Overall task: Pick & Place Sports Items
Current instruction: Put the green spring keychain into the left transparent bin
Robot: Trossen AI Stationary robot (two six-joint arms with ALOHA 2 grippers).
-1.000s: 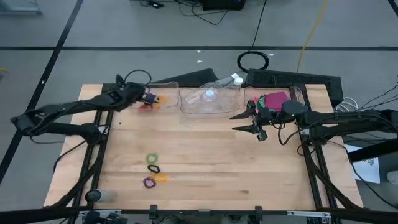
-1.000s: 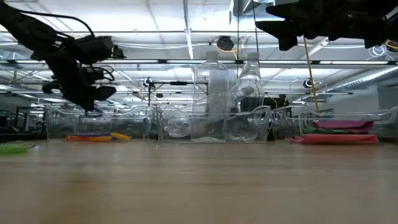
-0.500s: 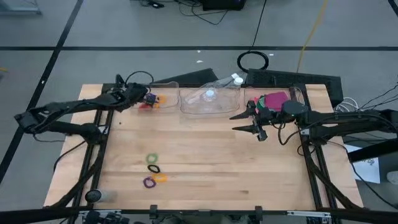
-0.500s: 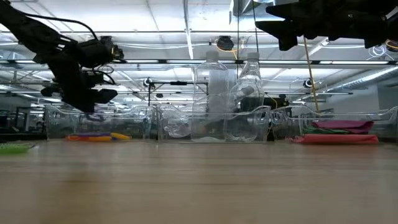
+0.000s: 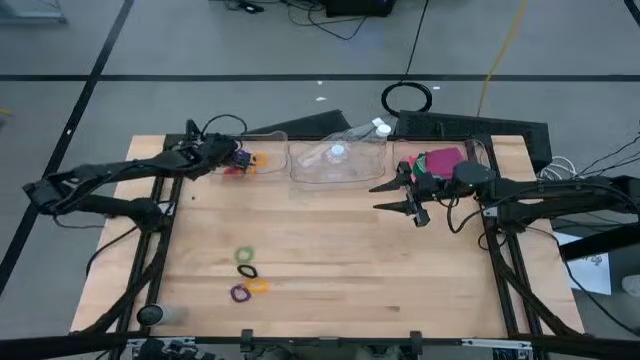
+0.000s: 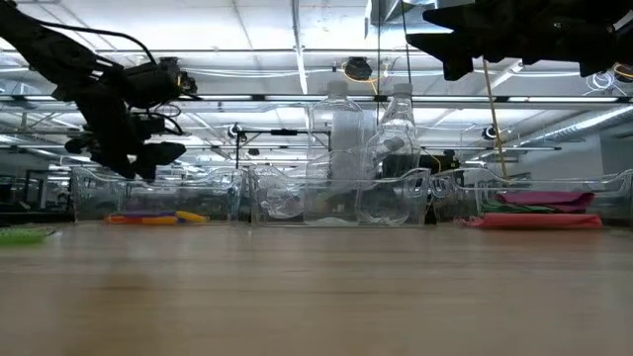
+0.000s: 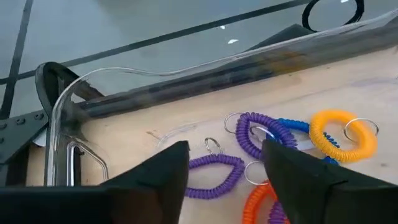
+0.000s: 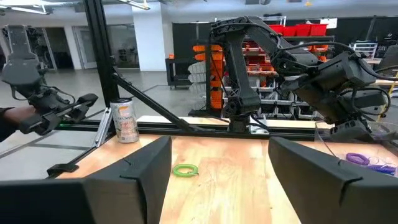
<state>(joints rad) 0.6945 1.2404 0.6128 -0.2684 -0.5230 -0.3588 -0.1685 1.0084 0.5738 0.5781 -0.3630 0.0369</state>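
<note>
The left tool (image 5: 228, 152) is held over the clear left bin (image 7: 62, 112) at the far left of the table (image 5: 330, 250). Its two dark fingers (image 7: 165, 171) are spread apart, and nothing is pinched between them.

Under it, coiled rings are seen lying flat on the bin floor. A purple ring (image 7: 217, 174) is stretched long, with its long side running across between the fingers. Another purple ring (image 7: 261, 134) is curled up beside it, and a blue ring (image 7: 292, 127) is touching that one. A fat yellow ring (image 7: 342, 134) lies at the end of the row, and an orange ring (image 7: 258, 199) is seen close to one finger. Small metal loops are joined to the coils.

Four more rings are left out on the near part of the table: a green ring (image 5: 245, 256), a black ring (image 5: 247, 271), a second purple ring (image 5: 239, 293) and a second orange ring (image 5: 259, 286).

Clear bottles (image 5: 335, 155) lie in the middle bin. A pink piece (image 5: 442, 160) and a dark green piece (image 5: 418, 163) are seen in the right bin.

The right tool (image 5: 400, 195) is held up just in front of that bin, spread wide and empty.
</note>
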